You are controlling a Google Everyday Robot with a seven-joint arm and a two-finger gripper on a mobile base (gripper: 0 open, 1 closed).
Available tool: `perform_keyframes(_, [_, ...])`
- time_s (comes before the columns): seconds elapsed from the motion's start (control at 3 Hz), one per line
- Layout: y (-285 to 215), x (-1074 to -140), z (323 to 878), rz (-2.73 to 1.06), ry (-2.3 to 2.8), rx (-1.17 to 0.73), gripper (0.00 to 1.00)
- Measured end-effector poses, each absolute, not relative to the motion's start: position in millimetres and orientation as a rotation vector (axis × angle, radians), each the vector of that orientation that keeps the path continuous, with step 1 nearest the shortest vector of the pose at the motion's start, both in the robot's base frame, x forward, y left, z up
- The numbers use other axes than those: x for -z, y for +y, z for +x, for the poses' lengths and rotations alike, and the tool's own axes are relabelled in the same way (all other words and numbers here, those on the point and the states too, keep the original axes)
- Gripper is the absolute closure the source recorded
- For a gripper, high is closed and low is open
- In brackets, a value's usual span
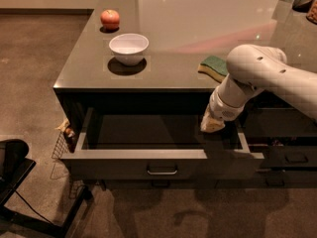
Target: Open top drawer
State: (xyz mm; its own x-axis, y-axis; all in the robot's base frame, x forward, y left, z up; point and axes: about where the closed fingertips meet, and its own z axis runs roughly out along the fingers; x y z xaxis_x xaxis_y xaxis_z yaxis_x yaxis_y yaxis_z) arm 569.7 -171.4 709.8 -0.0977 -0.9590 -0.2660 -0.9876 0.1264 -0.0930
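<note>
The top drawer (114, 160) stands pulled well out from under the dark counter, showing a plain grey inside. Its flat front carries a small metal bar handle (162, 170) at the middle. My gripper (212, 125) hangs from the white arm above the drawer's right rear part, under the counter edge and away from the handle. It holds nothing that I can see.
On the counter (89, 63) sit a white bowl (129, 47), a red apple (110, 19) and a green-and-yellow sponge (214, 66). A narrower drawer stack (292, 155) is at right. A wire basket (64, 143) and a black base (15, 167) stand at left on the floor.
</note>
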Motion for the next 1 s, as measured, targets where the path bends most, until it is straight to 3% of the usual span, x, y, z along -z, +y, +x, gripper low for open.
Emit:
perform_keyframes(0.33, [-184, -690, 583, -1.897, 2.178, -0.162, 1.00])
perform_keyframes(1.0, [-190, -644, 518, -1.854, 2.309, -0.223, 1.00])
